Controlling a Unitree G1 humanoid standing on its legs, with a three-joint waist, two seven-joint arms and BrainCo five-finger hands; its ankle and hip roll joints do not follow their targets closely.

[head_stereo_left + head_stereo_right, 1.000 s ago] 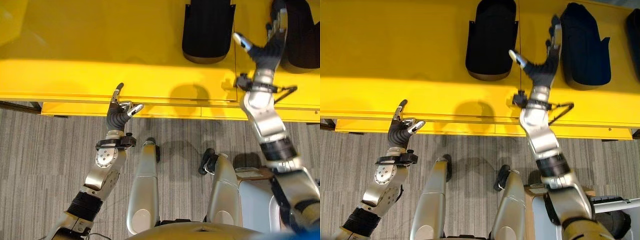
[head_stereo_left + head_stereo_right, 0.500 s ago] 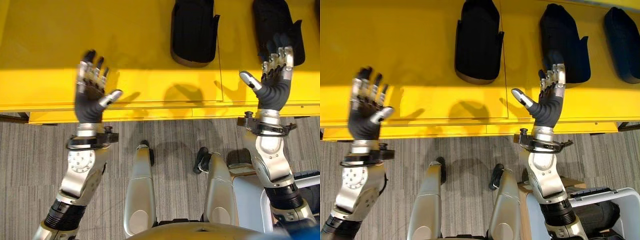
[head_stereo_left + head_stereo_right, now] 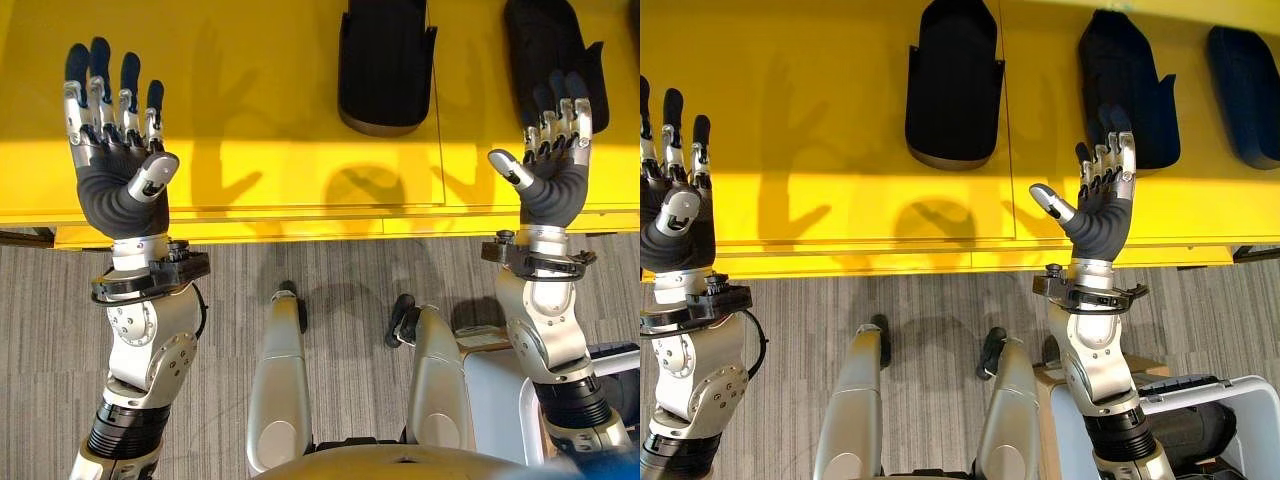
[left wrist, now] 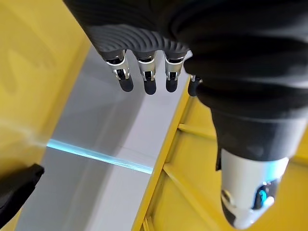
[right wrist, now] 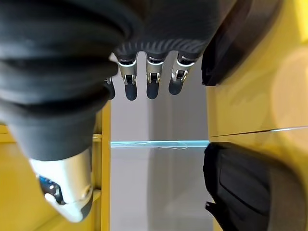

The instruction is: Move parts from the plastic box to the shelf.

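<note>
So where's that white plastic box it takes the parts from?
In the right eye view the box sits at the lower right, beside the robot's right arm and below the yellow shelf, with a dark part inside.

On the yellow shelf (image 3: 840,120), the black part (image 3: 1246,95) farthest to the right is cut off by the picture's edge, and the next black part (image 3: 548,60) is partly hidden behind the right hand (image 3: 553,175). Below the shelf, the plastic box (image 3: 1230,420) runs off the lower right corner, its dark contents too unclear to tell.
</note>
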